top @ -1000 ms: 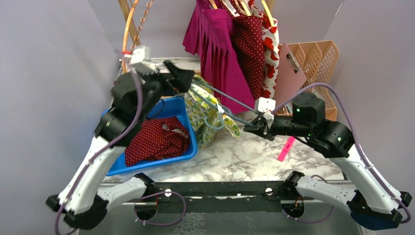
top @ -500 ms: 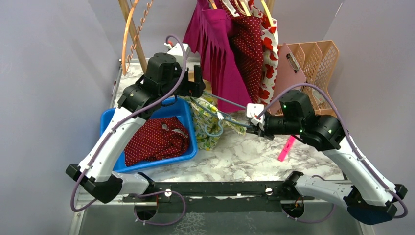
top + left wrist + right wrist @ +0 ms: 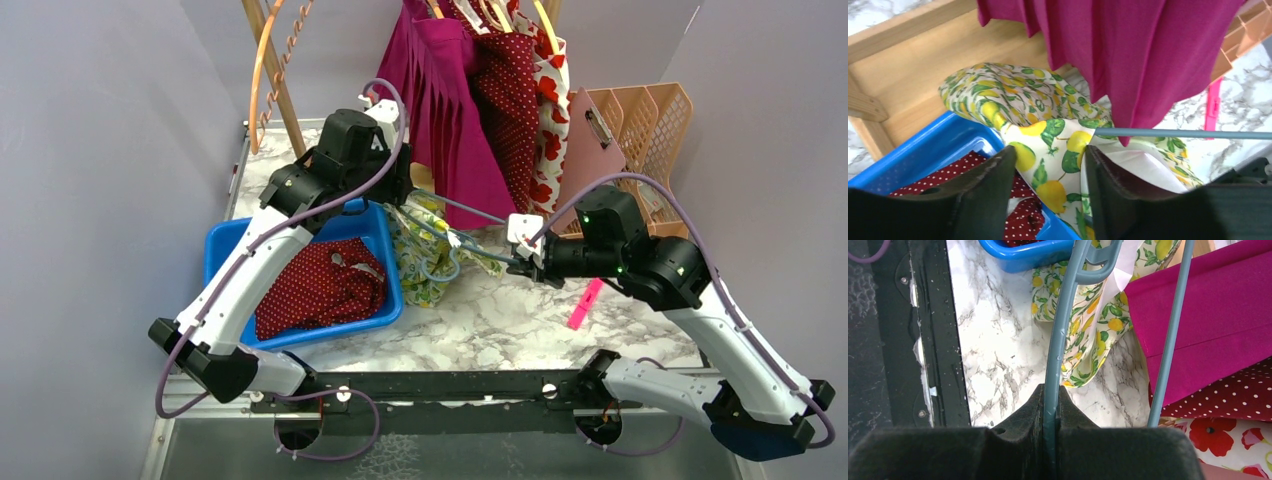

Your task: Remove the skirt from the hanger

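A lemon-print skirt (image 3: 425, 255) hangs from a grey-blue hanger (image 3: 470, 240) over the marble table, beside the blue bin. My right gripper (image 3: 527, 262) is shut on the hanger's lower bar (image 3: 1053, 365), holding it up. My left gripper (image 3: 400, 190) is open just above the skirt's top edge; in the left wrist view the skirt (image 3: 1048, 135) lies between the two spread fingers (image 3: 983, 195), with the hanger bar (image 3: 1183, 133) crossing to the right. The skirt also shows in the right wrist view (image 3: 1088, 315).
A blue bin (image 3: 230, 245) holds a red dotted garment (image 3: 320, 285). Magenta, red dotted and poppy-print skirts (image 3: 480, 90) hang on the wooden rack behind. A pink clipboard and an orange basket (image 3: 640, 120) stand at the back right. A pink marker (image 3: 585, 303) lies on the table.
My left arm has swung right and down from the rack side to just over the skirt's top edge. My right gripper has kept its hold on the hanger, shifting slightly.
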`<state>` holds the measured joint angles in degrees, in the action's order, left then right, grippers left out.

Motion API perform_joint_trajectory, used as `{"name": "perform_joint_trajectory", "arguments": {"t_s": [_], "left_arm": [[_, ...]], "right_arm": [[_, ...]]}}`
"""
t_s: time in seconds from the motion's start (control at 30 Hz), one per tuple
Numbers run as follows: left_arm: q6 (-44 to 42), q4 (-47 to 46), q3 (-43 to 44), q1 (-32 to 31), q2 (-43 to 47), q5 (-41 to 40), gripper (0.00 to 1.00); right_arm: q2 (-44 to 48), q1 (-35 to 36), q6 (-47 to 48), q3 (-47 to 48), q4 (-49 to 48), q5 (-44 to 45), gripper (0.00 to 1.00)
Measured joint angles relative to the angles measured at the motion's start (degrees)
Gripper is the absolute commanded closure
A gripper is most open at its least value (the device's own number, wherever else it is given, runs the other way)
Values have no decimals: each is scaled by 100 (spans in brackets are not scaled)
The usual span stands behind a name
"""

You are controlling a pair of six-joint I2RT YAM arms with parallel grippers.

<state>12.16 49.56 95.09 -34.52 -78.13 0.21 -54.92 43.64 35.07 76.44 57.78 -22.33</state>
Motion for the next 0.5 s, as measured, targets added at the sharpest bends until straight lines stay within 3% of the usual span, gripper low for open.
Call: {"name": "perform_joint_trajectory", "arguments": {"t_s": [0.1,0.2,0.37,0.5], "left_arm": [[-44,7,22,0,-31,-284,65],[-72,20,216,0,-188,-481,73],[-72,11,424,-2,-466,-595,100],[-81,22,422,-11,-503,-776,100]], "right_arm": [[7,0,-4,22,35,0,99],[15,0,-9,24,48,0,99],[70,0,-39,35,90,2,99],[96,0,-131,68,168,13,99]]}}
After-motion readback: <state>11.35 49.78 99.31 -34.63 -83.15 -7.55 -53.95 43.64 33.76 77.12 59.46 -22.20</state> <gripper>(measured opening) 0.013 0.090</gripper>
